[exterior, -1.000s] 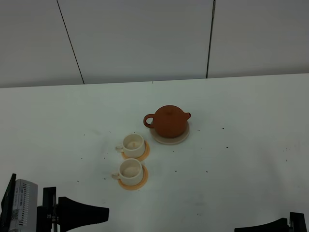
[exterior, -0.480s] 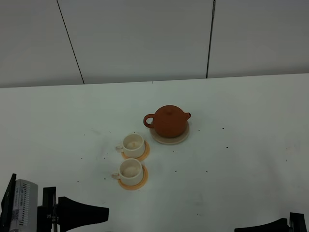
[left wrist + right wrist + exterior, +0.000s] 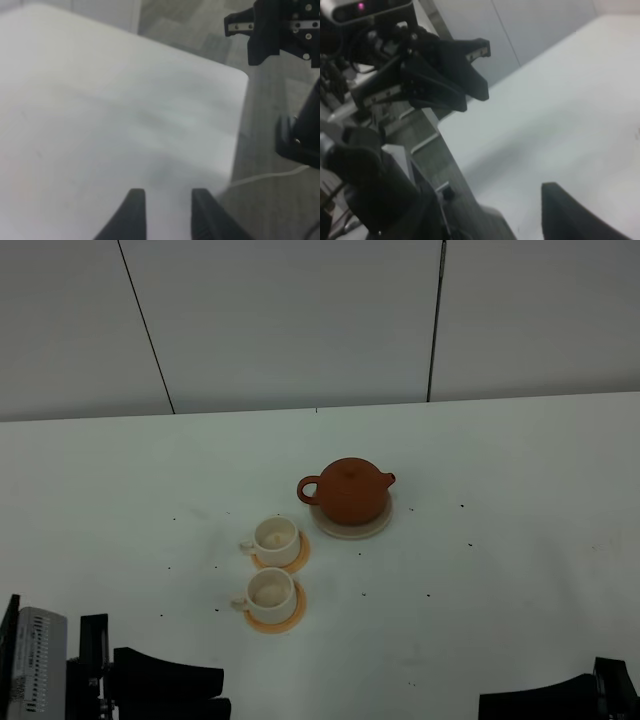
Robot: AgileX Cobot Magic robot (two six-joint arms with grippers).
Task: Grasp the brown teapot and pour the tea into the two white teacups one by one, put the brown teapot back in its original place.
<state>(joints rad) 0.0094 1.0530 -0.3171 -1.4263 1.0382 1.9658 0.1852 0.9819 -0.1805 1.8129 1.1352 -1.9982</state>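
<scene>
The brown teapot (image 3: 347, 490) sits upright on the cream trivet (image 3: 352, 527) at the table's middle, handle to the left and spout to the right. The two white teacups (image 3: 276, 540) (image 3: 270, 592) stand in front of it to the left, each on an orange coaster. My left gripper (image 3: 170, 687) is low at the front left, far from the cups. In the left wrist view (image 3: 167, 212) its fingers are apart over bare table and hold nothing. My right gripper (image 3: 545, 704) is at the front right edge. One of its fingers (image 3: 570, 210) shows in the right wrist view, set wide, and it is empty.
The white table (image 3: 500, 540) has small dark specks around the tea set. A grey panelled wall (image 3: 300, 320) stands behind it. The left wrist view shows the table's corner (image 3: 240, 80) and floor beyond. The left arm (image 3: 435, 70) shows in the right wrist view.
The left gripper has hardly moved and a second jaw now shows below the first. The right gripper has shifted a little. Teapot and cups have not moved.
</scene>
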